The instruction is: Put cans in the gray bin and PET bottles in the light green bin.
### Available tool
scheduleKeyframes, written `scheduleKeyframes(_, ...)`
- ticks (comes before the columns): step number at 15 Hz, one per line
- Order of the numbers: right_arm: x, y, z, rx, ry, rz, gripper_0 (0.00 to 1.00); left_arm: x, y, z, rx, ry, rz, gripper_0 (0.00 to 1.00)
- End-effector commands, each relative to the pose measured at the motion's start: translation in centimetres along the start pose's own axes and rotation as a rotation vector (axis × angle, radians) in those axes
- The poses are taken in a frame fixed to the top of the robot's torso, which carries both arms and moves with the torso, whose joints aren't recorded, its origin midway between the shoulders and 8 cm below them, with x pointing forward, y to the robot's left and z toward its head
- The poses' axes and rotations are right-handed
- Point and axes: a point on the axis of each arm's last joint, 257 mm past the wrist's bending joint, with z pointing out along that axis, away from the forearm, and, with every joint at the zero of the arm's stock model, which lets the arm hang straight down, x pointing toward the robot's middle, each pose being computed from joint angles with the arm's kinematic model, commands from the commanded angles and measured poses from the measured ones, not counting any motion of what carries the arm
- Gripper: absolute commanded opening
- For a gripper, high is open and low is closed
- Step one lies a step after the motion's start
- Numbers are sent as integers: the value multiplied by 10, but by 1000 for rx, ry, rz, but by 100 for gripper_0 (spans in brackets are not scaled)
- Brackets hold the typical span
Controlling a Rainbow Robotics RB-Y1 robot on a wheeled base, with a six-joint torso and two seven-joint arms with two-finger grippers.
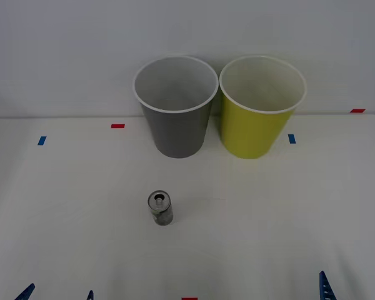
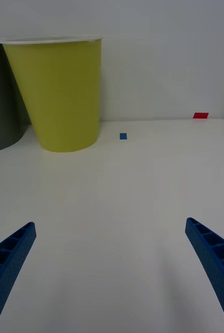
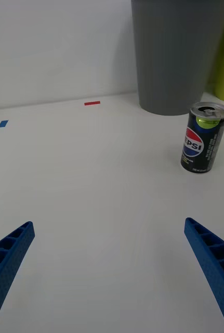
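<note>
On the white table (image 1: 62,206) we find a single Pepsi can (image 1: 160,208) standing upright, pull-tab top facing up, in front of the gray bin (image 1: 177,128) and well apart from it; its dark label with a green band reads clearly in the left wrist view. We see the gray bin and the light green bin (image 1: 257,125) standing upright side by side at the far edge of the table, just beside one another, gray to the left and green to the right, both showing pale insides with nothing visible in them. The left gripper (image 1: 57,295) hovers low at the near left edge, its blue ribbed fingers (image 3: 10,255) spread wide with nothing between them. The right gripper (image 1: 355,284) sits at the near right edge, likewise spread wide and holding nothing. Small red tape marks (image 1: 117,125) and blue tape marks (image 1: 41,140) lie on the tabletop.
</note>
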Motion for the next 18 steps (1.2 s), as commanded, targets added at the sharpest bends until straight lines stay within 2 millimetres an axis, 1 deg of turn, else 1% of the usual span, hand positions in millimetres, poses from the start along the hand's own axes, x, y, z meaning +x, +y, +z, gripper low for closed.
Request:
scheduleKeyframes(1,0,0,0,0,0,0,100,0,0,0,0,0,0,100)
scheduleKeyframes(18,0,0,0,0,0,0,100,0,0,0,0,0,0,100)
